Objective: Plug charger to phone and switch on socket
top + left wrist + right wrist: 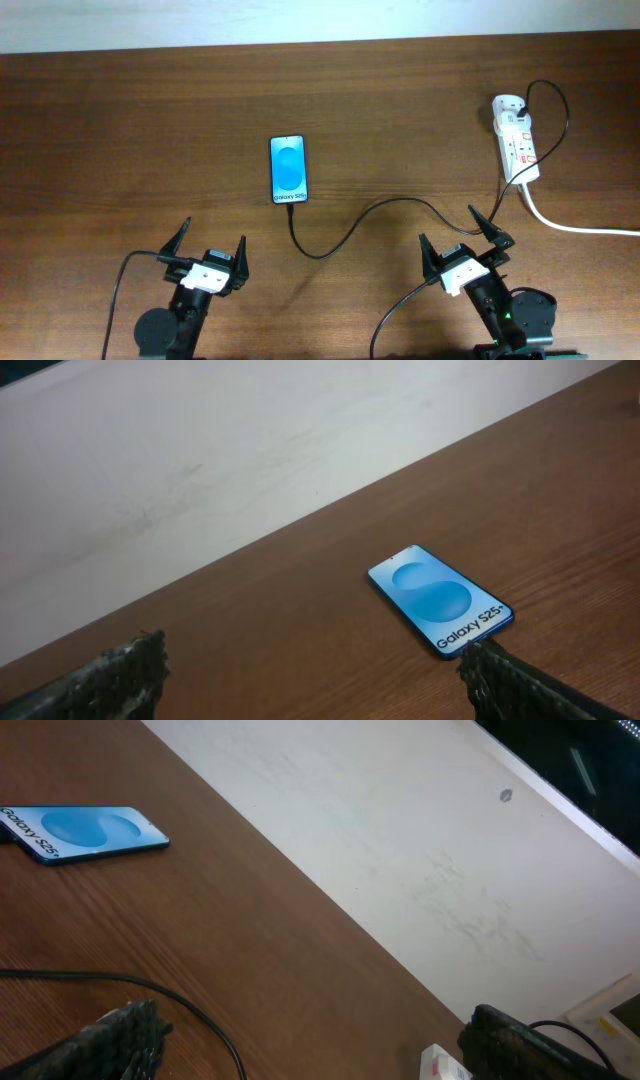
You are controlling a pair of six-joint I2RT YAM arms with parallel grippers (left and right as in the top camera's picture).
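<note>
The phone (288,169) lies flat mid-table, blue screen up, "Galaxy" text at its near end; it also shows in the left wrist view (440,600) and the right wrist view (82,831). The thin black charger cable (350,230) runs from the phone's near end in a curve to the white socket strip (515,140) at the far right; its tip sits at the phone's foot. A corner of the socket shows in the right wrist view (440,1065). My left gripper (211,243) is open and empty near the front edge. My right gripper (463,238) is open and empty, near the cable.
A thick white cord (570,225) leaves the socket strip toward the right edge. A pale wall (200,460) borders the table's far edge. Black arm cables trail off the front edge by each arm base.
</note>
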